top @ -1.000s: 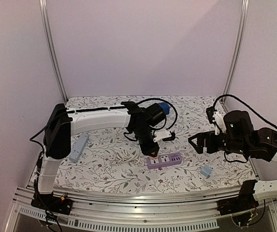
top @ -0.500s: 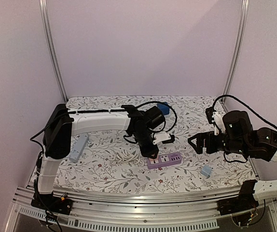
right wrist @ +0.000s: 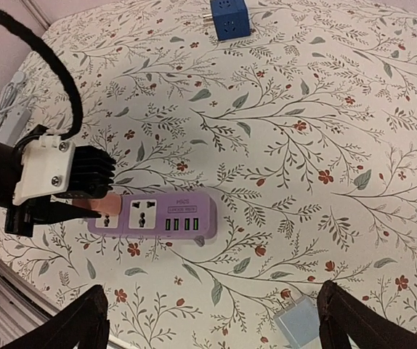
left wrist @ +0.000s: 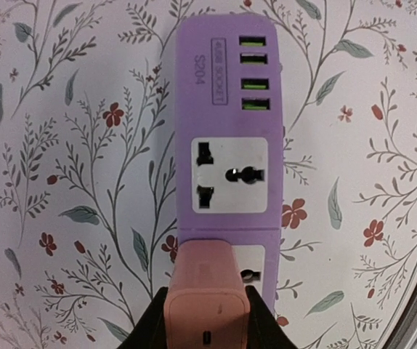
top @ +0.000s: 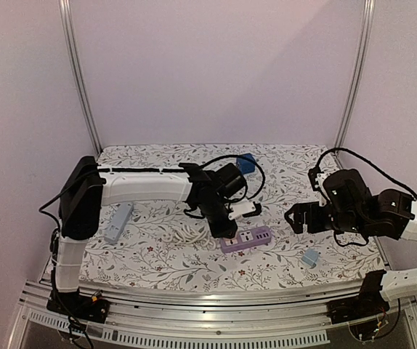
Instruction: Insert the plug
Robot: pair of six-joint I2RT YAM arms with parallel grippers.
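Since 1 s ago the L arm went lower, so the left gripper now sits right over the power strip. The R arm also moved a little down.

Nearest to the bases, on the R side, a small pale-blue adapter lies on the flowered cloth. Next comes the purple power strip, flat on the cloth. The pink plug is clamped btw the L fingers and stands on the strip's end socket. I cannot tell if the pins are in. The socket beside it is free.

A white coiled cable lies just L of the strip, and a long pale-blue strip is farther L.

The right gripper hangs above the cloth w/ fingers wide apart, holding nothing. A blue cube is at the far edge.
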